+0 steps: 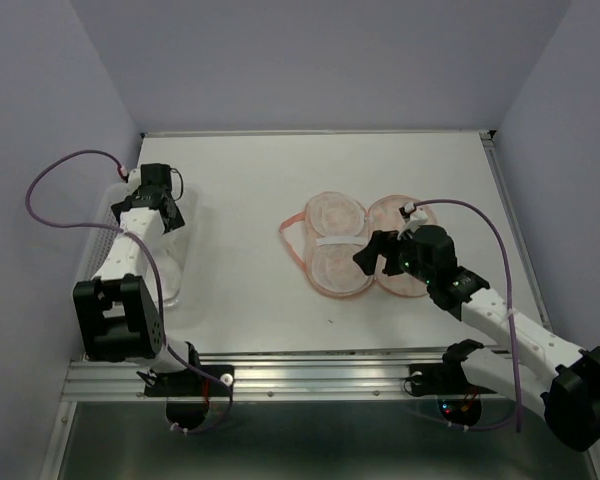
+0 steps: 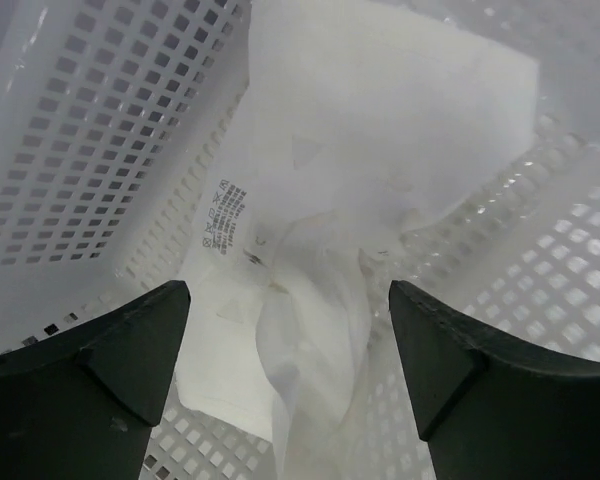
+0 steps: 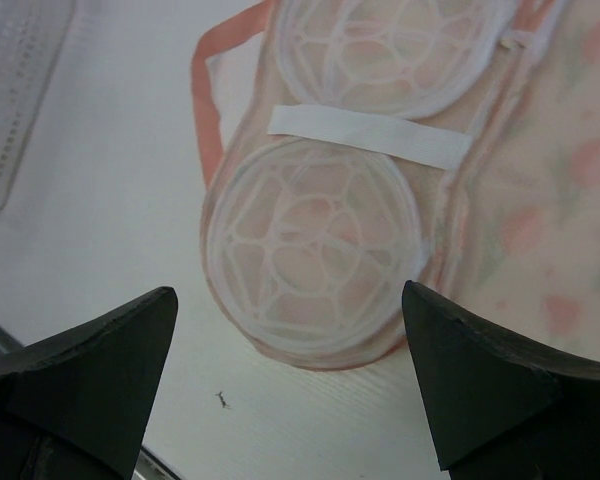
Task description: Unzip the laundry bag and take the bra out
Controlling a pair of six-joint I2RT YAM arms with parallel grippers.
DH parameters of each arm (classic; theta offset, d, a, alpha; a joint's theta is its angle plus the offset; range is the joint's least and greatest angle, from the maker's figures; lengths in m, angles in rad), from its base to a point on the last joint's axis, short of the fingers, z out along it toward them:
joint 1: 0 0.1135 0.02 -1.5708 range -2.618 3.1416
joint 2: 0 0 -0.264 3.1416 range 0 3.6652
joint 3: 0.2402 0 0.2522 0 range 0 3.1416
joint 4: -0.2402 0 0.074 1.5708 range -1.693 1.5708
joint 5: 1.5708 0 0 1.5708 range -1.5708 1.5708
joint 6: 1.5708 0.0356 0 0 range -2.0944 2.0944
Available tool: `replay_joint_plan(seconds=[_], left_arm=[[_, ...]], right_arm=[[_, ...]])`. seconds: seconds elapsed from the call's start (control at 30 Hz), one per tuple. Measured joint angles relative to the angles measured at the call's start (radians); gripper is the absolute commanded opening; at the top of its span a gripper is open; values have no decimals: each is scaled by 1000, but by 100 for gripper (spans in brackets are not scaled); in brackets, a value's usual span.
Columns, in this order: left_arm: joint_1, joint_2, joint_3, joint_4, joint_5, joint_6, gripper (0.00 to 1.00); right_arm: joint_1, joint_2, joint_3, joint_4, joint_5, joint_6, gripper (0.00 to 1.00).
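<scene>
Left jaws: we see the left gripper [image 2: 288,330] spread wide, pinching nothing.
Right jaws: right gripper [image 3: 290,330] spread, empty.
Bra: soft white fabric bra [image 2: 380,130] straight ahead between the left jaws, in the white plastic mesh basket [image 2: 90,140].
Bag: peach-pink padded laundry bag [image 3: 310,250] lies open ahead of the right jaws.

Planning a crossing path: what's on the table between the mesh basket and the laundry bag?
Nothing: the top external view shows bare table between the basket and the laundry bag.
</scene>
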State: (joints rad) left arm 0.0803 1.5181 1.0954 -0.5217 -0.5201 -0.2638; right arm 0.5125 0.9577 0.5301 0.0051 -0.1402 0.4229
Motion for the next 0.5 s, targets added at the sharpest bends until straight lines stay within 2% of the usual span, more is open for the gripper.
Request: replay_joint_plan(seconds=[0.13, 0.27, 0.43, 0.5], left_arm=[[0, -154, 40, -7, 109, 0, 99], [0, -353, 43, 53, 300, 0, 99], [0, -589, -49, 175, 545, 1, 99], [0, -637, -91, 197, 609, 2, 99]], right_arm=[[0, 3, 16, -77, 178, 18, 100], [-10, 54, 63, -154, 350, 35, 100], [-61, 137, 112, -219, 490, 74, 100], [-116, 170, 127, -238, 536, 95, 100]])
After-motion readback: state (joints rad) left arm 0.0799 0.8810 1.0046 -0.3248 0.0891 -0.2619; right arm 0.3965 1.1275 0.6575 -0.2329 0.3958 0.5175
